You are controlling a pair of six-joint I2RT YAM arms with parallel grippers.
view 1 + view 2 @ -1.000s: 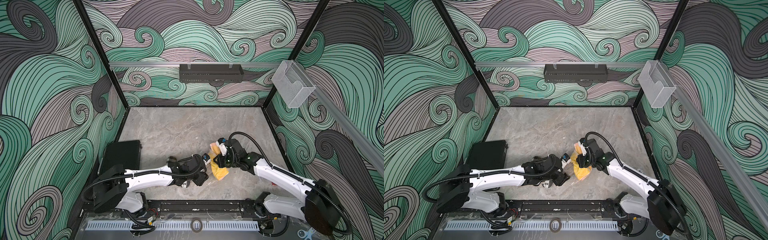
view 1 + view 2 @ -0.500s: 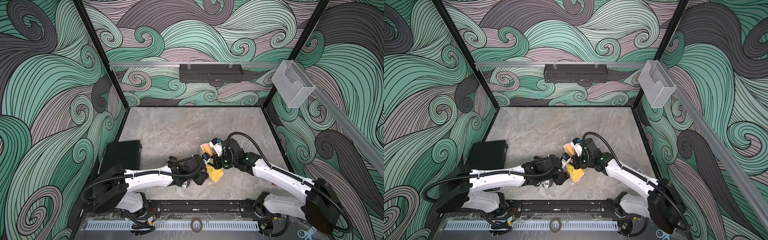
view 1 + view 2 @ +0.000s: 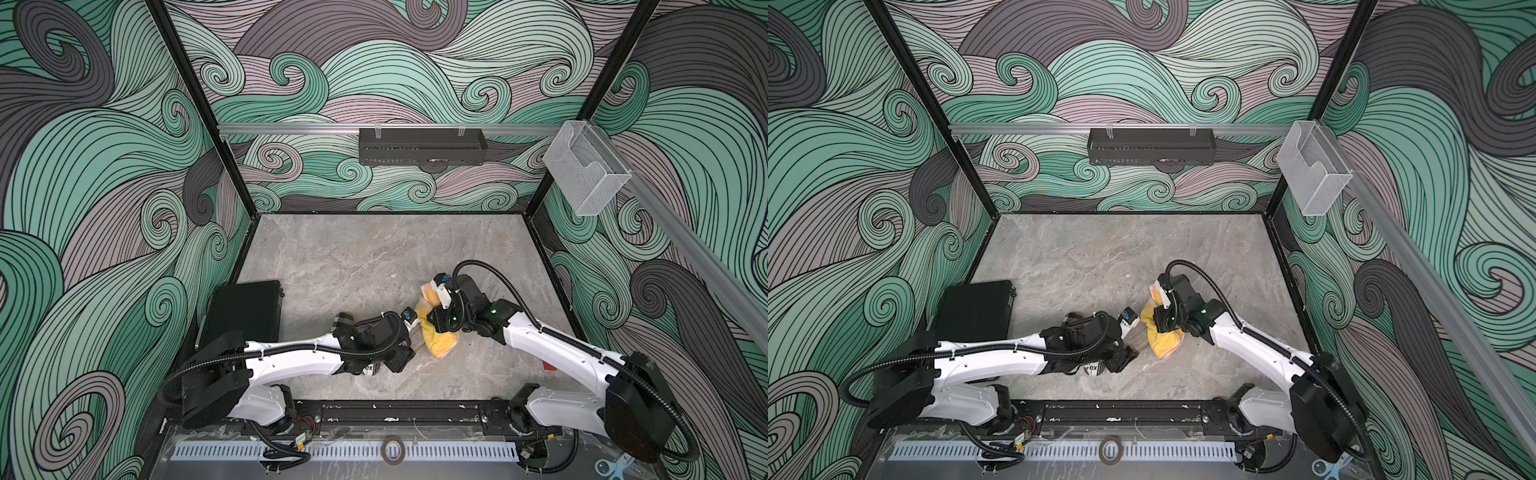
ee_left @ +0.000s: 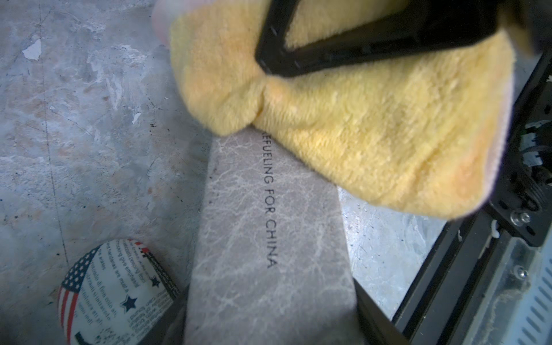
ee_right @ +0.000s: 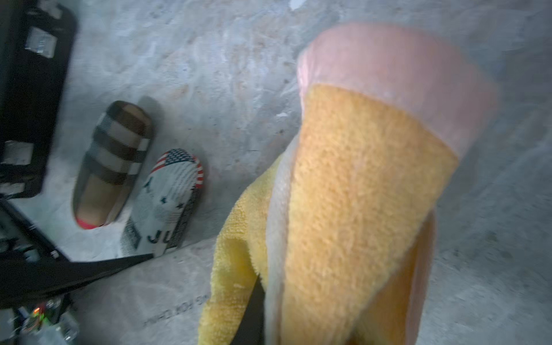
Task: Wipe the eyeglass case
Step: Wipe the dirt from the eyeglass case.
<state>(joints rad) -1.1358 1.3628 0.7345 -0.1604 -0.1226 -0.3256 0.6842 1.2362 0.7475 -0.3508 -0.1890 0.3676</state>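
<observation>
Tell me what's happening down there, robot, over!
Left gripper shut on grey eyeglass case. Right gripper shut on yellow cloth, cloth lying over case's free end. Flag-print case close beside left gripper, not under the cloth.

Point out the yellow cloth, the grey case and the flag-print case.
yellow cloth [image 4: 373, 140]: left wrist view, middle of its fluffy face.
grey case [image 4: 239, 239]: left wrist view, flat top beside the lettering.
flag-print case [image 5: 165, 203]: right wrist view, middle of its top.

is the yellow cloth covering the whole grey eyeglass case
No, in the left wrist view the yellow cloth covers only one end of the grey eyeglass case.
</observation>
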